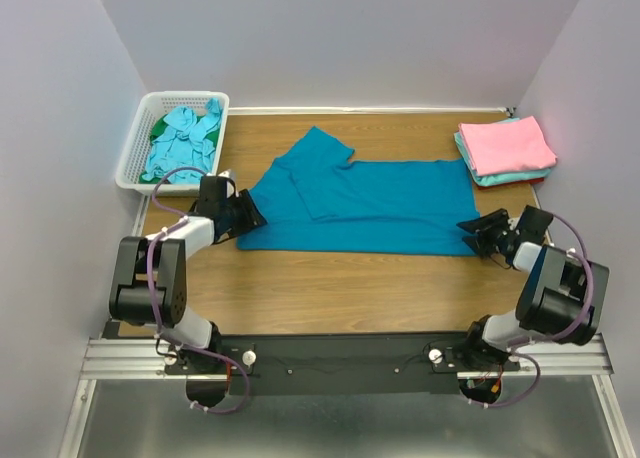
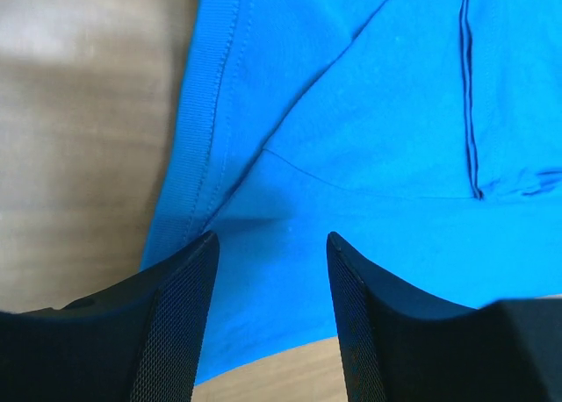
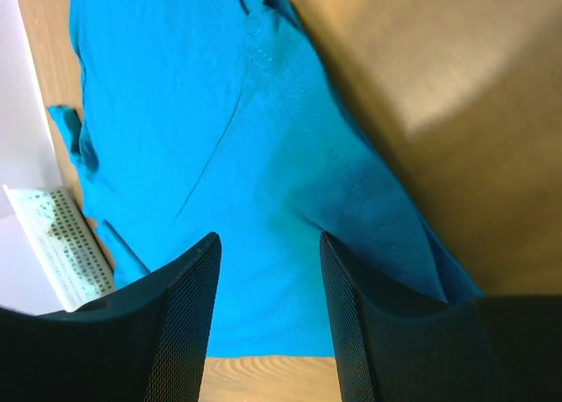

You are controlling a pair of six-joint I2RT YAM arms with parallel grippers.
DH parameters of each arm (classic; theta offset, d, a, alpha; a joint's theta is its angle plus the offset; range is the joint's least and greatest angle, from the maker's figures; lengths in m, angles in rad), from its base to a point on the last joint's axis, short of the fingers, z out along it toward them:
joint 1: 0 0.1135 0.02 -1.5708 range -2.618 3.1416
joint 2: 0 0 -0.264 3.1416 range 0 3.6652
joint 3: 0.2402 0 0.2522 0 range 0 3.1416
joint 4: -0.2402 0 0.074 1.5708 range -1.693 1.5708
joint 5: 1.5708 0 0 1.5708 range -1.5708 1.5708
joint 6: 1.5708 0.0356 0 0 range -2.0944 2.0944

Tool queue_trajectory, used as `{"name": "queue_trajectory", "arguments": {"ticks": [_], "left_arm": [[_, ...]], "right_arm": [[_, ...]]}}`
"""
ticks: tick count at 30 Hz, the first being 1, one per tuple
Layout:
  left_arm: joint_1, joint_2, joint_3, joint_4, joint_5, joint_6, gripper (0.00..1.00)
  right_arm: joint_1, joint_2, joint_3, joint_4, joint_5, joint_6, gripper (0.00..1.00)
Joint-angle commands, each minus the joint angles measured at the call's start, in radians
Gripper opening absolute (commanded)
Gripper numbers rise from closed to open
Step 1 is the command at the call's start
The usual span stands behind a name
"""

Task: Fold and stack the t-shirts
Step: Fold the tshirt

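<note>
A deep teal-blue t-shirt (image 1: pixel 370 203) lies spread flat across the middle of the table, one sleeve folded over its body. My left gripper (image 1: pixel 246 215) is open at the shirt's left near corner; the left wrist view shows its fingers (image 2: pixel 189 305) over the blue cloth (image 2: pixel 369 112) by the hem. My right gripper (image 1: pixel 474 233) is open at the shirt's right near corner; the right wrist view shows the cloth (image 3: pixel 202 112) between and beyond its fingers (image 3: pixel 189 305). A stack of folded shirts, pink (image 1: pixel 506 144) on top of turquoise, sits at the back right.
A white slotted basket (image 1: pixel 137 148) at the back left holds crumpled light aqua (image 1: pixel 190 136) and green shirts; it also shows in the right wrist view (image 3: pixel 61 244). Walls close in the table on three sides. Bare wood (image 1: pixel 340 288) lies between shirt and arm bases.
</note>
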Motion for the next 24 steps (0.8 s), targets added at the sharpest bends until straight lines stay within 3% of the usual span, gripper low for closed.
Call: {"name": "queue_trajectory", "arguments": {"ticks": [1,5,10,14,17,24], "left_arm": [[0.020,-0.052,-0.133,-0.188,-0.025,-0.002,0.62],[0.017,-0.195,-0.160,-0.245,-0.016,-0.060,0.62],[0.017,-0.335,-0.154,-0.305,-0.051,-0.098,0.64],[0.017,-0.492,-0.128,-0.317,-0.137,-0.091,0.69],[0.017,-0.581,-0.119,-0.285,-0.175,-0.065,0.71],[0.017,-0.701,-0.111,-0.214,-0.269,0.052,0.71]], "right_arm": [[-0.041,-0.066,-0.099,-0.115,0.080,-0.042,0.57],[-0.039,-0.202,-0.102,-0.264,0.112,-0.101,0.57],[0.007,-0.339,-0.064,-0.332,0.104,-0.133,0.57],[0.186,-0.362,0.028,-0.332,0.156,-0.170,0.57],[0.406,-0.316,0.148,-0.333,0.273,-0.239,0.57],[0.942,0.034,0.518,-0.379,0.489,-0.444,0.47]]}}
